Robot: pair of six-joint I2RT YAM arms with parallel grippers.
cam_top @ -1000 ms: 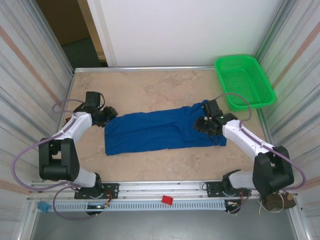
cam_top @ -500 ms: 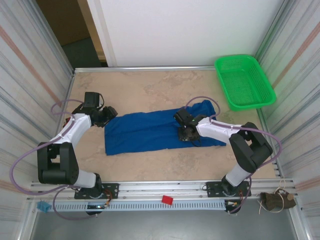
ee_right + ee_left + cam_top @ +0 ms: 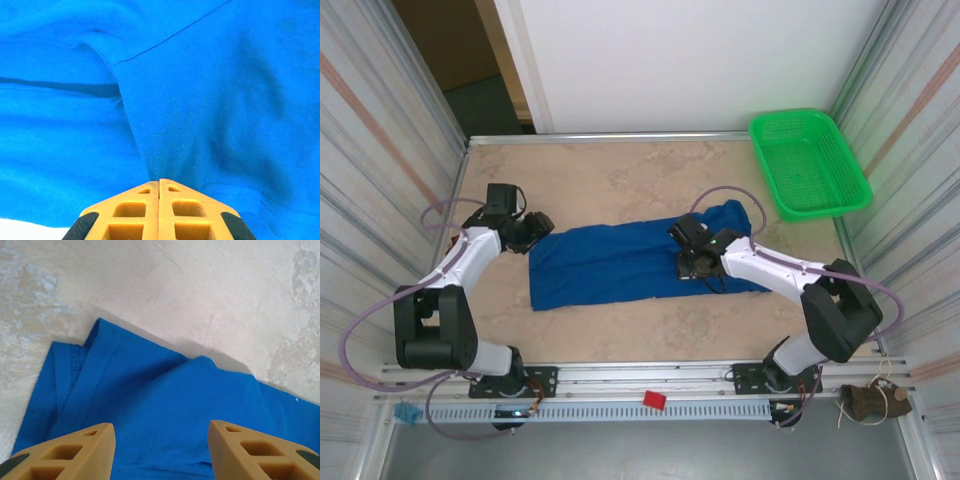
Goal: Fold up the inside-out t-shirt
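Observation:
The inside-out t-shirt point(image 3: 610, 262) lies flat as a long royal-blue band across the middle of the table, plain blue face up. My left gripper point(image 3: 535, 232) hovers at its left end, open, with the cloth point(image 3: 165, 400) under the spread fingers point(image 3: 75, 450) and nothing between them. My right gripper point(image 3: 692, 265) sits on the shirt right of its middle. In the right wrist view the gripper point(image 3: 160, 181) is shut, and a ridge of blue cloth point(image 3: 200, 100) runs up into the closed tips, pinched there.
A green mesh basket point(image 3: 810, 160) stands at the back right corner. Ribbed walls close in both sides of the beige table point(image 3: 620, 170). A small red piece point(image 3: 654, 400) lies on the front rail between the arm bases.
My right gripper moved left from the shirt's right end to near its middle and closed on the cloth. The left arm stayed put.

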